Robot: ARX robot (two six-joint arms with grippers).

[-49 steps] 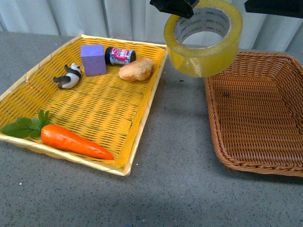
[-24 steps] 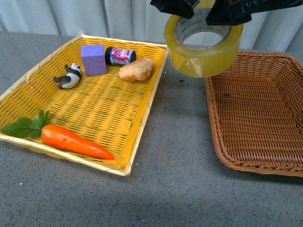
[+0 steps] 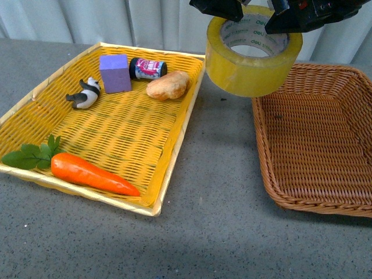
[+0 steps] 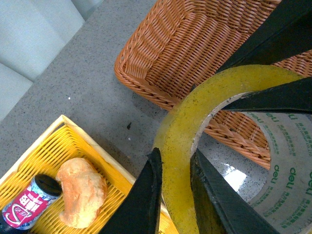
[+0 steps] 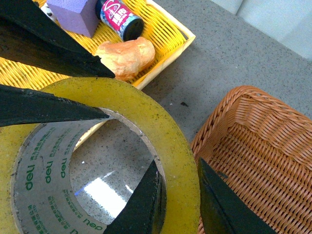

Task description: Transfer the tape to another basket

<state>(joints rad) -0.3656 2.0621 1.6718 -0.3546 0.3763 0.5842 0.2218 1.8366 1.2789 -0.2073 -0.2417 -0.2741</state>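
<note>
The tape [image 3: 254, 55], a wide translucent yellow roll with a pale printed core, hangs in the air between the yellow tray and the brown wicker basket [image 3: 317, 136]. My left gripper [image 3: 228, 13] is shut on the roll's left wall and my right gripper [image 3: 279, 17] is shut on its right wall. In the left wrist view the left gripper [image 4: 175, 195] pinches the tape [image 4: 178, 146] above the table beside the basket [image 4: 190, 48]. In the right wrist view the right gripper [image 5: 179, 200] clamps the tape [image 5: 146, 122] next to the basket [image 5: 258, 161].
A shallow yellow woven tray [image 3: 125, 133] on the left holds a carrot [image 3: 87, 172], a toy panda [image 3: 85, 93], a purple block [image 3: 114, 72], a small can [image 3: 147, 68] and a bread roll [image 3: 168, 85]. Grey tabletop lies between tray and basket.
The right gripper came in from the upper right and shut on the tape's right wall. The roll has shifted slightly right, toward the basket.
</note>
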